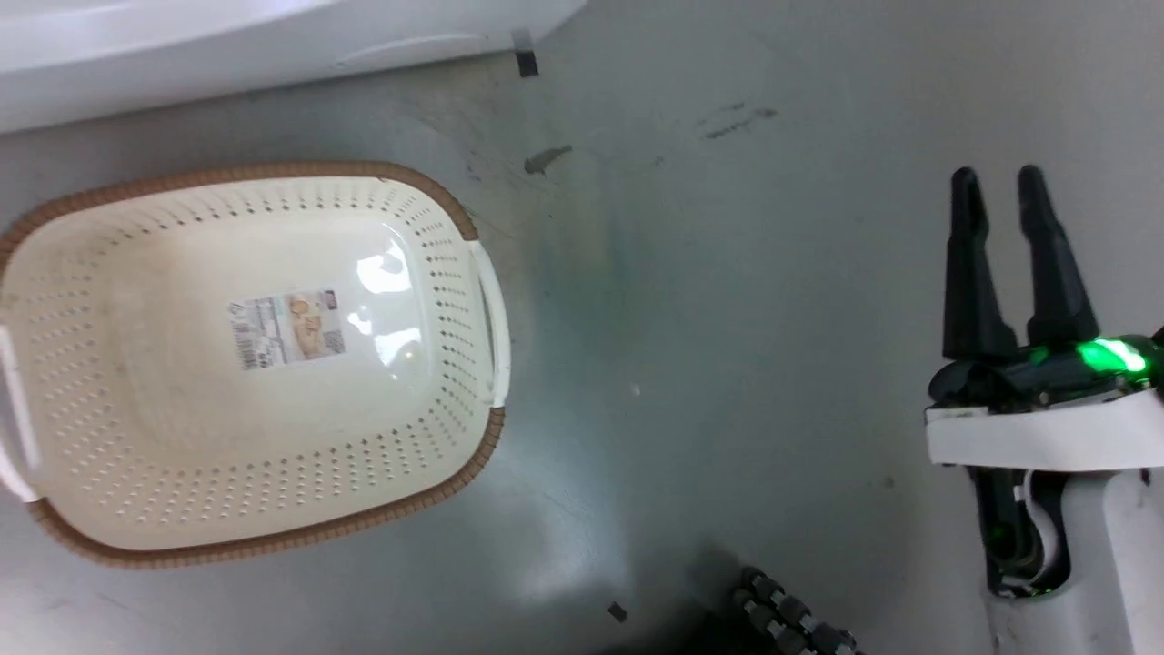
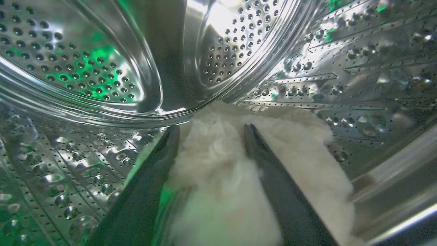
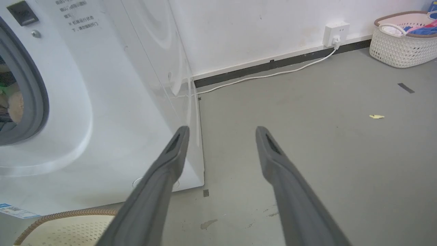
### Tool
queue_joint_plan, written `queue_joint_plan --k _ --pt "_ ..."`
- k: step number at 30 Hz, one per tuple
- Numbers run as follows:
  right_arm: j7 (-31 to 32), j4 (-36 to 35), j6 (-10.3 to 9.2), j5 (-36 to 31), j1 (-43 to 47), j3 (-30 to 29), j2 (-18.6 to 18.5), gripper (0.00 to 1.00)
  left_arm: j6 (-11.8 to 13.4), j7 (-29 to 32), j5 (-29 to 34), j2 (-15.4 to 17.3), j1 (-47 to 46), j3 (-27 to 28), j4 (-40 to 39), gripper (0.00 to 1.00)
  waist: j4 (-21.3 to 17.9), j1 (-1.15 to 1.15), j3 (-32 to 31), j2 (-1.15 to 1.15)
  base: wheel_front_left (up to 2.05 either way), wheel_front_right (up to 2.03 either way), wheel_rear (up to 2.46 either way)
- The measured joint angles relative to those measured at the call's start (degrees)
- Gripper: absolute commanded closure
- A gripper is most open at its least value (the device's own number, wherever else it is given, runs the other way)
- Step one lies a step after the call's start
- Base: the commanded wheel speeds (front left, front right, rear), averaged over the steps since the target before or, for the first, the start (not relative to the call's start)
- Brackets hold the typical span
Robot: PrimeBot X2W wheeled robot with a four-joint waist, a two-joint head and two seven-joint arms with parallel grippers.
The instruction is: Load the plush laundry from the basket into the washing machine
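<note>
In the head view we see the basket [image 1: 273, 170] on the floor [image 1: 727, 318] near the washing machine [image 1: 182, 55], with our right end effector [image 1: 998, 177] parted and holding nothing. The left wrist view shows our left end effector [image 2: 210, 131] inside the drum [image 2: 85, 61], fingers spread wide astride the plush laundry [image 2: 218, 177]. The right wrist view faces the machine's white side.

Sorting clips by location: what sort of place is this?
Probably a laundry room: a white front-loading washing machine, a cream laundry basket on the floor, another basket of clothes by the wall.
</note>
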Motion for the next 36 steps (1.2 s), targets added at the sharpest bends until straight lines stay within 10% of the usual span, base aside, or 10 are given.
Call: queue_joint_plan --k 17,36 --pt "0.0 1.9 0.0 -10.93 3.97 -5.47 0.0 0.0 0.4 -15.34 -7.91 -8.6 26.09 0.04 1.35 0.0 7.46 -0.02 -18.06 0.0 0.0 0.0 0.0" --pt "0.0 3.6 0.0 -16.05 15.18 -7.21 0.0 0.0 12.65 -15.5 -8.51 -12.76 78.78 11.38 -45.39 0.0 21.88 -0.02 -41.69 0.0 0.0 0.0 0.0"
